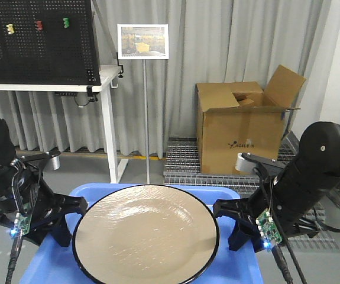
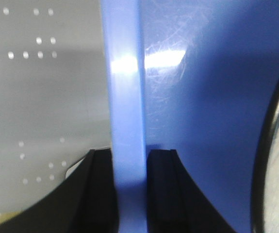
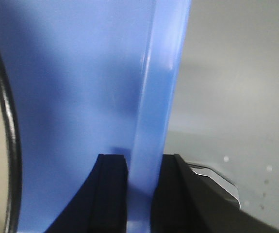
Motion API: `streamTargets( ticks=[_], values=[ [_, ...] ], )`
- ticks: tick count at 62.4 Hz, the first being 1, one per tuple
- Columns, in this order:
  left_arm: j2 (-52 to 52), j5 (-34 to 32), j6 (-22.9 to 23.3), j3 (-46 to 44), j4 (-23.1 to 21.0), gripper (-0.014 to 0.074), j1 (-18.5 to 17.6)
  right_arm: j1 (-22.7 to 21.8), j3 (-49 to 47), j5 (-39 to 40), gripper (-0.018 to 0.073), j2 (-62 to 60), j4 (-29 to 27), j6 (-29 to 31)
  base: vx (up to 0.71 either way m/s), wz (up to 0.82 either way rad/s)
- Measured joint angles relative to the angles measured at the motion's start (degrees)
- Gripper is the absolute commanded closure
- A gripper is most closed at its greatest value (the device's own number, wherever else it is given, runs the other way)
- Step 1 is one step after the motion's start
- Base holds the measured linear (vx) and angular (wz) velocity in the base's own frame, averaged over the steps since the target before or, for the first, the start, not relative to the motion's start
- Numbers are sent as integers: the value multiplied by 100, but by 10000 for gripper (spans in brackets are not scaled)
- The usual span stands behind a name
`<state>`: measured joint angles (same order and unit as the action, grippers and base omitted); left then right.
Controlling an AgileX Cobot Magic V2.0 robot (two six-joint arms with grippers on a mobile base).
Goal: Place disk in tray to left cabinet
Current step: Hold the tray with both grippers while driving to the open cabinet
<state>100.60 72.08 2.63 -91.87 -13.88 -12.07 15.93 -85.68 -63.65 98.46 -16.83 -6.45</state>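
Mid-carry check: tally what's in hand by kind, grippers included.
Blue tray: 1
Tan disk lying in the tray: 1
Grippers shut on the tray rim: 2 (left gripper, right gripper)
Total: 4

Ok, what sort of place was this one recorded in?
Probably a robotics lab or workshop, not a home: a black pegboard over a white workbench, an opened cardboard box on metal grating, and grey curtains lining the wall.

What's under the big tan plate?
The blue tray lies under the disk. The disk covers most of its floor, so that part cannot be seen.
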Motion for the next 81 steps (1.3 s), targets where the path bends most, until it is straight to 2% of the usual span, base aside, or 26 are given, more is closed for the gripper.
streamTargets(
  ticks=[39, 81],
  values=[
    [0, 0, -5, 0, 23, 596, 5, 0, 0, 0, 561, 0, -33, 0, 61, -17],
    [0, -8, -5, 0, 34, 596, 5, 0, 0, 14, 561, 0, -38, 0, 46, -67]
  ],
)
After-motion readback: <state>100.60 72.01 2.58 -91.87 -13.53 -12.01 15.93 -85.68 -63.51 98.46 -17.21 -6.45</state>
